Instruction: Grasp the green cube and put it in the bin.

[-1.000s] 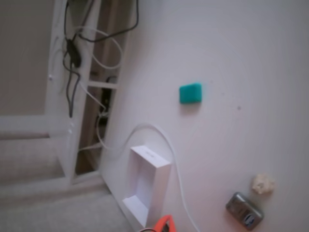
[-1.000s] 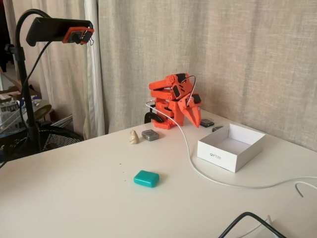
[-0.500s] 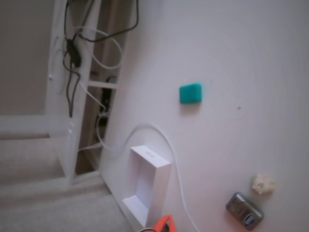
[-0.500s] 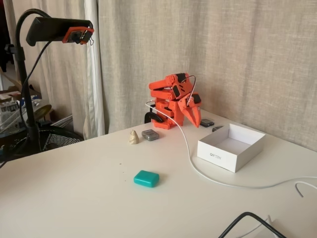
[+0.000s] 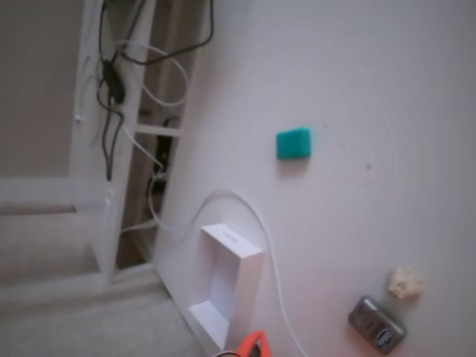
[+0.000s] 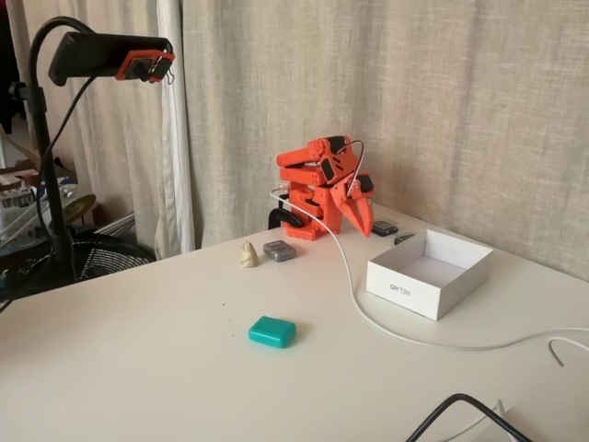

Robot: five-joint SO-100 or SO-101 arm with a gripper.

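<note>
My gripper (image 6: 361, 221) is folded in at my base near the curtain, tips pointing down, fingers together and empty as far as the side fixed view shows; in the top fixed view only an orange tip (image 5: 255, 344) pokes in at the bottom edge. Green cube (image 6: 272, 331) lies flat on open table (image 6: 138, 368), well apart from everything, clear room all round it. Bin (image 6: 430, 273) sits near my base, close to the table's far edge, open top up. White cable (image 6: 354, 290) runs just beside the bin's front wall. Beige lump (image 6: 248, 255) and grey tin (image 6: 279, 250) sit side by side, near my base.
</note>
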